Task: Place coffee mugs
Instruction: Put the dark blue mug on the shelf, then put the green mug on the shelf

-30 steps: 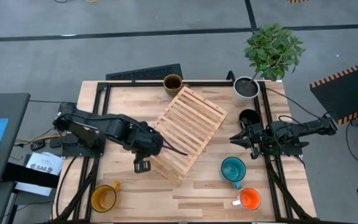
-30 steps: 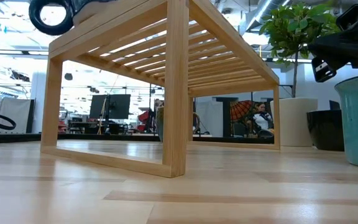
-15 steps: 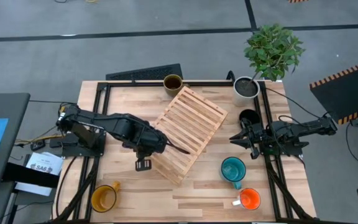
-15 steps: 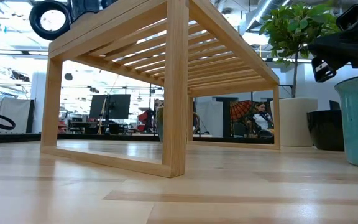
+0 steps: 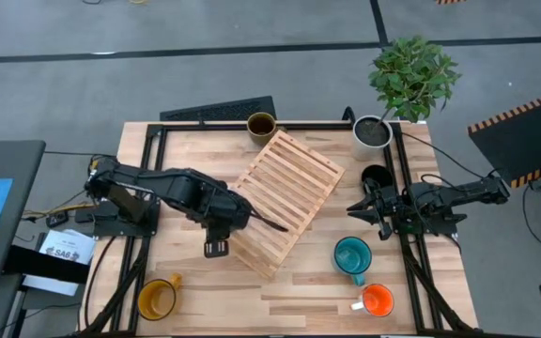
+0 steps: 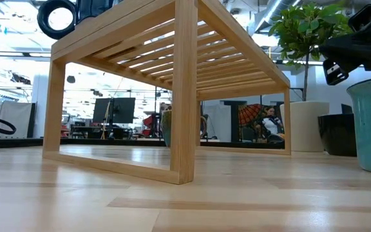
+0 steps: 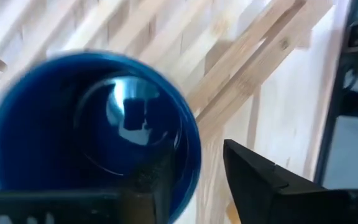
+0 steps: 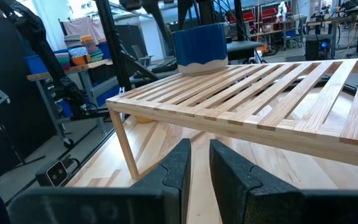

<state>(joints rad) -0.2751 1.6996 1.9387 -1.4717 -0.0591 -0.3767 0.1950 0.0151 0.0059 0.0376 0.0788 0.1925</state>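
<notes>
Blue mug on the rack, left gripper at its rim

Nearest the front edge of the light butcher-block table (image 5: pixel 280 291): the yellow handled mug (image 5: pixel 156 299) at the left corner and the orange mug with white handle (image 5: pixel 376 300) at the right. Just behind the orange one, the speckled teal mug (image 5: pixel 352 254).

Mid-table, the slatted pale-wood rack (image 5: pixel 285 200) stands at an angle. My left gripper (image 5: pixel 231 218) is over its near-left end, where the dark blue glazed mug (image 8: pixel 199 47) sits upright on the slats. Left wrist view: one finger inside the mug's rim, the other finger (image 7: pixel 260 180) outside it, wall between them; opening to let go of the blue mug.

My right gripper (image 5: pixel 360 207) waits at the right side of the table, level, pointing at the rack, fingers nearly together with a narrow gap, empty. The black mug (image 5: pixel 376 176) is just beside it.

Far edge: the olive-brown mug (image 5: pixel 260 125) behind the rack, and the white plant pot (image 5: pixel 372 134) with a leafy green plant at the right corner.
</notes>
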